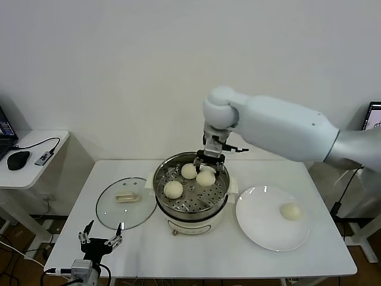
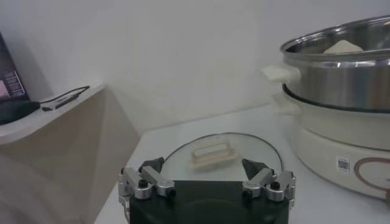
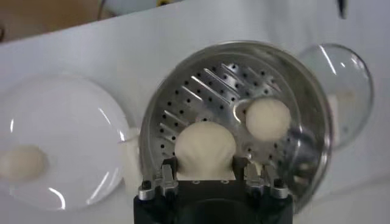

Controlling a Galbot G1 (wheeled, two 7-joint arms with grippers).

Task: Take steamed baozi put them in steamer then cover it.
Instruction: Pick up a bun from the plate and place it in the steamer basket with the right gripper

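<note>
Right claw (image 1: 208, 166) low over the back of the round shiny steel steamer (image 1: 191, 205), fingers spread either side of a smooth cream-white bun (image 3: 205, 146) held above the perforated floor; clamped on the bun rather than open around it. Two more cream-white buns in the steamer: one (image 1: 189, 171) at the back, below the held bun, one (image 1: 173, 189) toward the steamer's left side. Fourth bun (image 1: 290, 211) alone on the flat white plate (image 1: 260, 221) to the right of the steamer. Round clear glass cover (image 1: 125, 204) with its cream rectangular handle (image 2: 211, 153) flat on the white surface (image 1: 196, 256) just left of the steamer. Left claw (image 1: 100, 241) open, parked in front of the cover near the surface's front edge.

Likely step: release of the third bun, one more still to fetch, cover not yet on. Risks from here: bun sticking to a finger and lifting out on retreat; neighbouring bun nudged, being so close; a finger catching the steamer's rim on the way down, the fingers being still above it.
</note>
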